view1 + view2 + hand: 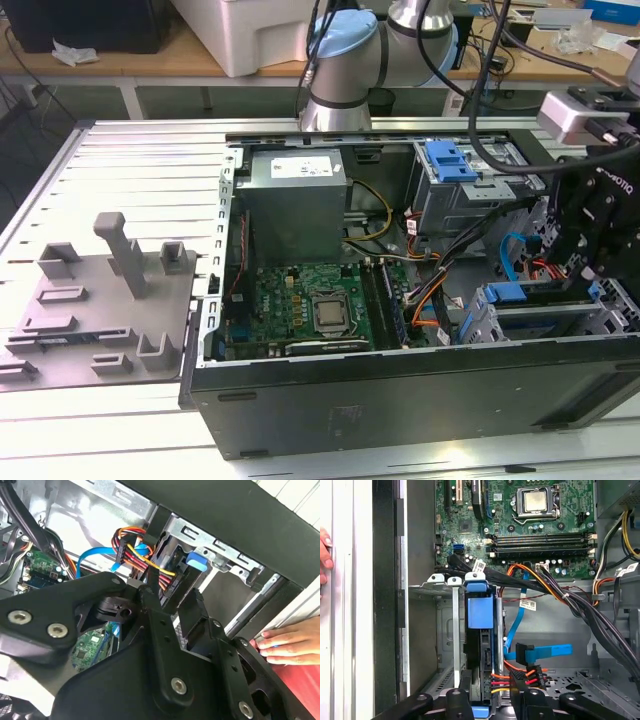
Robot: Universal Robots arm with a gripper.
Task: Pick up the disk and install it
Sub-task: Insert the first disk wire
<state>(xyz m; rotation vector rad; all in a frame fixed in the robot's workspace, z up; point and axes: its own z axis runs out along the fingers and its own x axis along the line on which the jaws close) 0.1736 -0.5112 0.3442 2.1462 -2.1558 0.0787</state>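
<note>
One disk (480, 630) edge-on in bay (451, 645)

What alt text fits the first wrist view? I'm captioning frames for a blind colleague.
The gripper straddles the disk, which stands on edge in the drive cage of an open computer case. Beyond lie the motherboard and cables.

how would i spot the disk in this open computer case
Start at the open black computer case and go to the drive cage at the exterior view's right, past the green motherboard. The disk stands on edge in a cage slot, between the black claw fingers. Its blue plastic bracket and the cables beside it set it apart.
</note>
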